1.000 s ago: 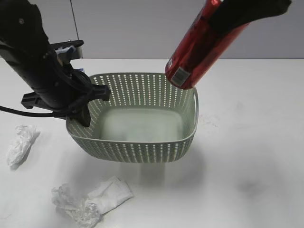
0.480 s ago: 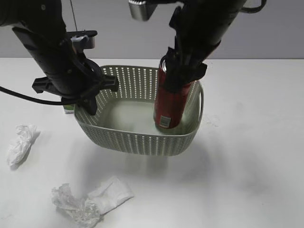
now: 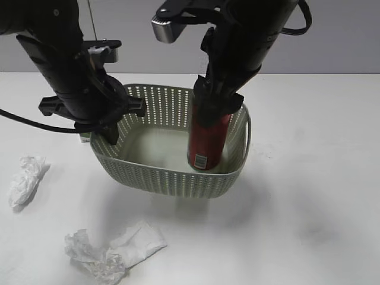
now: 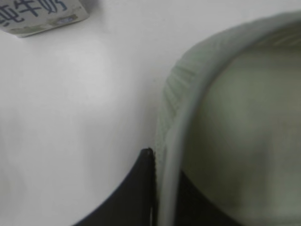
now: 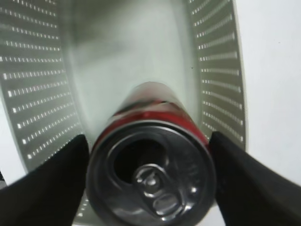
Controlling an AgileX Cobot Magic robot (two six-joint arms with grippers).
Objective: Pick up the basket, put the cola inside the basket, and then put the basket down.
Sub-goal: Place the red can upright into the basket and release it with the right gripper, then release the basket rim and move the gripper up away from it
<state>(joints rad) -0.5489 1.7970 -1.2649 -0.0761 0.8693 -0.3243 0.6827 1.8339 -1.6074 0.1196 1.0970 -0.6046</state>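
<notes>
The pale green slotted basket hangs a little above the white table. My left gripper is shut on its left rim; in the left wrist view the rim runs between the two dark fingers. My right gripper is opening around the top of the red cola can, which stands nearly upright inside the basket at its right side. Whether its base touches the floor I cannot tell. The right wrist view looks down on the can's silver pull-tab top, with basket walls around it.
A white-and-blue milk carton lies on the table behind the basket's left side; a sliver shows in the exterior view. Crumpled white tissues lie at the left and front left of the table.
My right gripper swung the can from high and tilted above the basket's right rim down into the basket, nearly upright. The basket in my left gripper shifted a little.
</notes>
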